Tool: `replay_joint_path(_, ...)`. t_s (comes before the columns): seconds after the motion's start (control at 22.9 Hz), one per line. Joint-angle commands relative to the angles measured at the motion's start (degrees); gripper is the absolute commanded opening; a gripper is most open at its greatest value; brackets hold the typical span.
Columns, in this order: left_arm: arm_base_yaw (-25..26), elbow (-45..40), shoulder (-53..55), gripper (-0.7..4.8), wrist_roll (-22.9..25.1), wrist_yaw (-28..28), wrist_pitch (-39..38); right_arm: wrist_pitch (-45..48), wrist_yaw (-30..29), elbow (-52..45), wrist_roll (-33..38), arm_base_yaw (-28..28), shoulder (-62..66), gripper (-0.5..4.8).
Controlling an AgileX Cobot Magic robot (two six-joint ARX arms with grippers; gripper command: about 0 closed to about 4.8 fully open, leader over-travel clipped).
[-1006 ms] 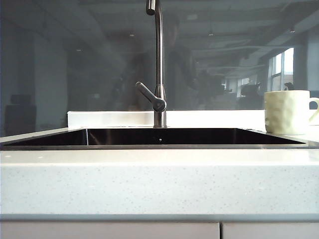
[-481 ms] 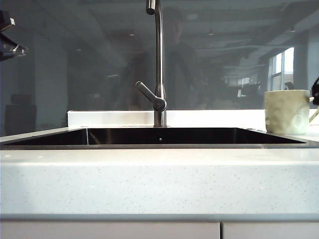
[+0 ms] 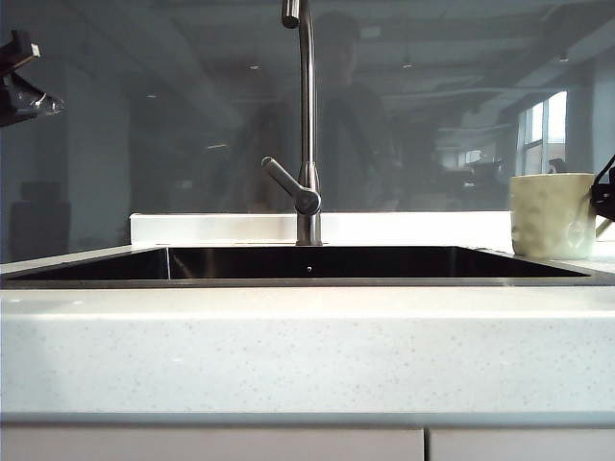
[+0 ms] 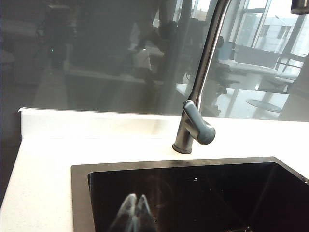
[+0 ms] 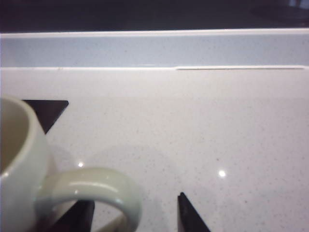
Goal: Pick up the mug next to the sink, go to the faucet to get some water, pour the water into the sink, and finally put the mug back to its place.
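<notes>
The cream dimpled mug point(image 3: 552, 215) stands on the counter right of the sink point(image 3: 307, 280). In the right wrist view the mug point(image 5: 18, 159) is close by, with its loop handle point(image 5: 104, 186) toward my right gripper point(image 5: 136, 212). That gripper is open: one dark finger point(image 5: 81, 215) shows through the loop, the other stands apart on the far side of the handle. In the exterior view the right gripper point(image 3: 605, 197) shows only as a dark edge by the mug. My left gripper point(image 4: 136, 199) is shut and empty over the black basin point(image 4: 203, 193), high at the left point(image 3: 38, 94). The steel faucet point(image 3: 307, 125) rises behind the sink.
The faucet's slanted lever point(image 3: 286, 182) points left. A pale speckled countertop point(image 3: 307, 351) runs along the front, with a low white ledge point(image 3: 211, 229) and a reflective glass wall behind. Counter point(image 5: 207, 125) lies beyond the mug's handle.
Both arms have come into the exterior view: the left gripper at the upper left, the right gripper at the right edge beside the mug. The mug has not moved.
</notes>
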Motion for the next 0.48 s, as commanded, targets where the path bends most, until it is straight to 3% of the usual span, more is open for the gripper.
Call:
replay_joint_path(0.04, 0.0, 0.24, 0.0, -0.05, 0.2, 0.0, 1.07, 2.43, -0.04, 1.05, -0.2, 0.0, 0.42, 1.8)
replay_joint_path(0.13, 0.0, 0.24, 0.0, -0.05, 0.2, 0.0, 1.07, 2.4, -0.07, 1.42, -0.2, 0.0, 0.61, 0.95)
replay_joint_path(0.26, 0.0, 0.24, 0.0, -0.05, 0.2, 0.0, 1.07, 2.4, -0.09, 1.42, -0.2, 0.0, 0.61, 0.73)
replay_joint_path(0.35, 0.0, 0.28, 0.24, -0.05, 0.2, 0.0, 1.11, 2.4, -0.26, 1.42, -0.17, 0.0, 0.61, 0.02)
replay_joint_path(0.48, 0.0, 0.63, 1.38, -0.05, 0.2, 0.0, 1.18, 3.78, -0.28, 1.44, -0.11, 0.0, 0.59, -0.07)
